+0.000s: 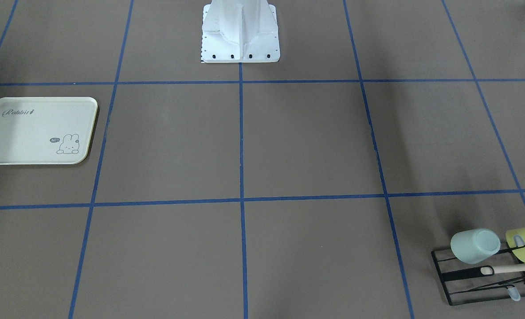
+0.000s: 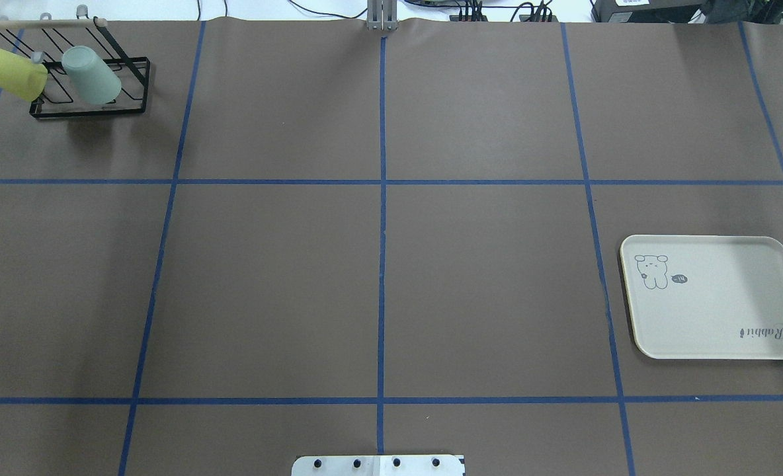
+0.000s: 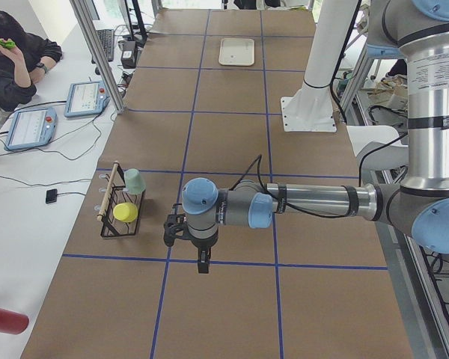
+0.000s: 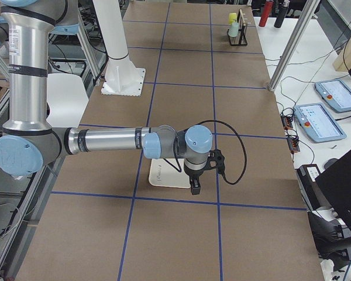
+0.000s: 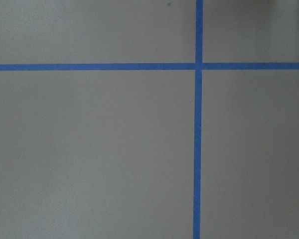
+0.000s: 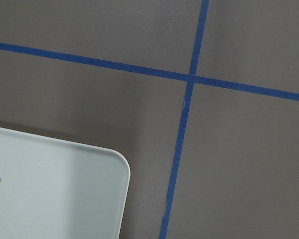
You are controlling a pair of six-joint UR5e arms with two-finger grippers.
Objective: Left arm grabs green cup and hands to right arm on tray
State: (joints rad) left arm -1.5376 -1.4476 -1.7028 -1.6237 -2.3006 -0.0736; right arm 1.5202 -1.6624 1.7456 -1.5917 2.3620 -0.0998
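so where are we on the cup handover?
Nothing done yet. The green cup sits tilted on the black wire rack, ungrasped; the tray is bare. In hand: nothing; the left arm hangs over open table beside the rack, the right arm over the tray's edge. Left: grab, handover, placing.

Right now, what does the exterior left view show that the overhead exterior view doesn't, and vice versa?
Only exterior left: the left arm stretched over the table, the left gripper pointing down near the black wire rack, an operator and two teach pendants. Only overhead: the rabbit drawing on the tray, clear enough to read; no arm shows there. Both: the green cup and the yellow-green cup on that rack, and the tray at the table's other end.
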